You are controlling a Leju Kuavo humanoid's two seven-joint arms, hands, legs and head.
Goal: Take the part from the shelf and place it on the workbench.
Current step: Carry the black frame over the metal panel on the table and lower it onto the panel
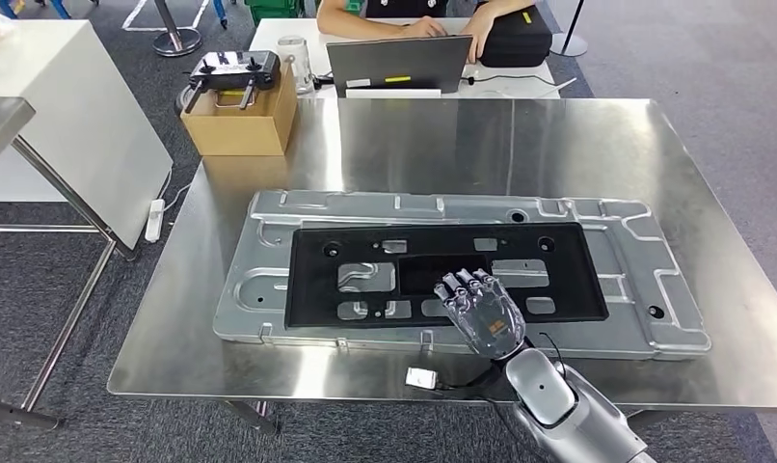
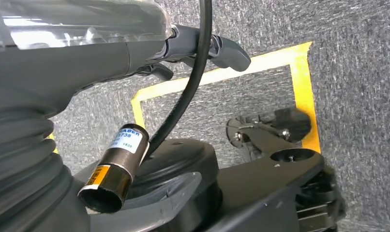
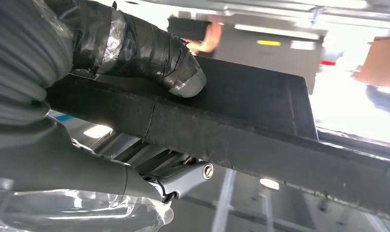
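Black plastic part (image 1: 442, 273) is held up above the stamped silver metal panel (image 1: 269, 251), which sits on the steel workbench (image 1: 577, 145), so the part looks already brought over and the place step is nearly finished. Right hand (image 1: 481, 311) is at the part's near edge, fingers draped over the top face. The right wrist view shows the thumb (image 3: 183, 72) on one face of the part's edge (image 3: 241, 140) and the fingers under it, so the hand is clamped on the part, not let go yet. Left hand (image 2: 202, 50) hangs down over grey carpet with yellow floor tape (image 2: 304, 82); its fingers are open with nothing in them, though mostly hidden. Left to do, as I judge it: lower and release the part and pull the right arm back. Behind the workbench, a person sits at a laptop (image 1: 399, 63), with a cardboard box (image 1: 240, 116) at the corner.
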